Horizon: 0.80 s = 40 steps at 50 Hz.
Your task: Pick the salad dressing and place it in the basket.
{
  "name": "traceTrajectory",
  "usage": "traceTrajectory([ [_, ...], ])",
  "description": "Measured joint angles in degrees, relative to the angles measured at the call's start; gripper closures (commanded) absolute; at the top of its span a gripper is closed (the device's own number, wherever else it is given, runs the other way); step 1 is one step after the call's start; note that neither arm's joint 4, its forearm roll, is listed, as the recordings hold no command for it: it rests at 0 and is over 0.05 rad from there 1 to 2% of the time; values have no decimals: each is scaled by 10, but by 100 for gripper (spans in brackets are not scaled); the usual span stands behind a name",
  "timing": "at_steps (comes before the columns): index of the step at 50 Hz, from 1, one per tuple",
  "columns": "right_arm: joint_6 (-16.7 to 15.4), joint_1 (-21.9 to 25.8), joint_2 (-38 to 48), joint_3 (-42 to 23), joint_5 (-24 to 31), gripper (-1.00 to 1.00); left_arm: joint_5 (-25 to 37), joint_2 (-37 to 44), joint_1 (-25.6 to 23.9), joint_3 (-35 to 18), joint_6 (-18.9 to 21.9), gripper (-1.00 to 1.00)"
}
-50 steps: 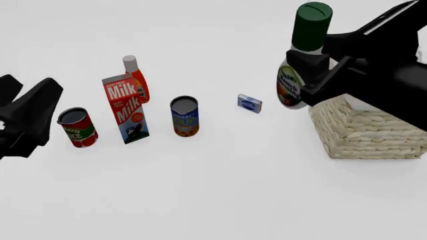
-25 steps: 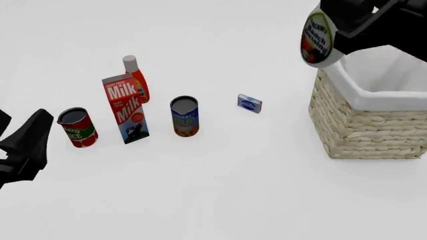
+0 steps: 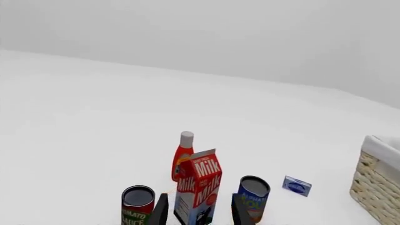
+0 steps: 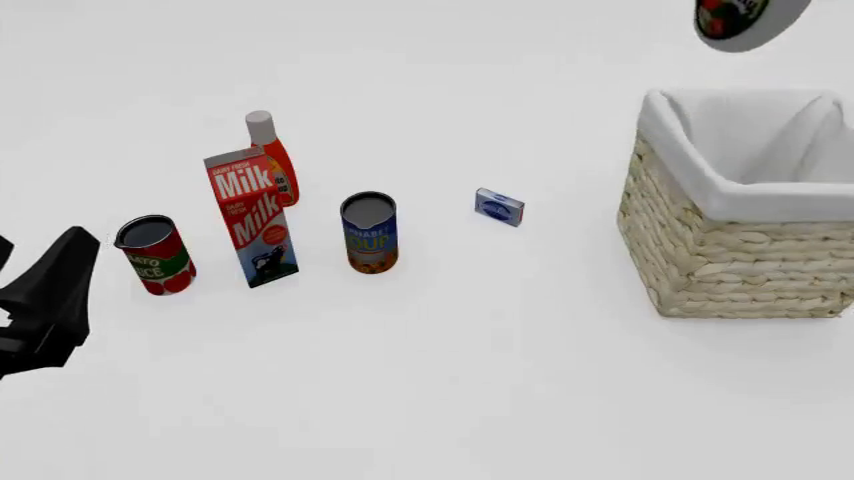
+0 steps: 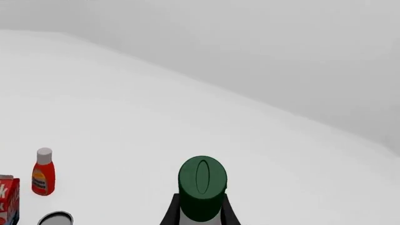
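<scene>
The right claw [image 5: 198,213] is closed around the salad dressing [image 5: 202,187], carrying it high above the basket [image 4: 707,250] near the tabletop's right edge, probably to clear the rim. The left claw [image 3: 198,213] waits open and empty.

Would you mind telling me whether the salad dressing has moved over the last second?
Yes. In the front view the salad dressing has risen and shifted right: it was beside the basket's far-left corner, and is now above the rim, mostly out of frame.
</scene>
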Motion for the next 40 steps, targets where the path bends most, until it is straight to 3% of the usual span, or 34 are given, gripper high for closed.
traceTrajectory([
  [17,15,-93,-2,-25,9,100,-12,13,7,1,3,-100],
  [40,36,-173,46,-15,-15,100,-22,28,2,1,5,-100],
])
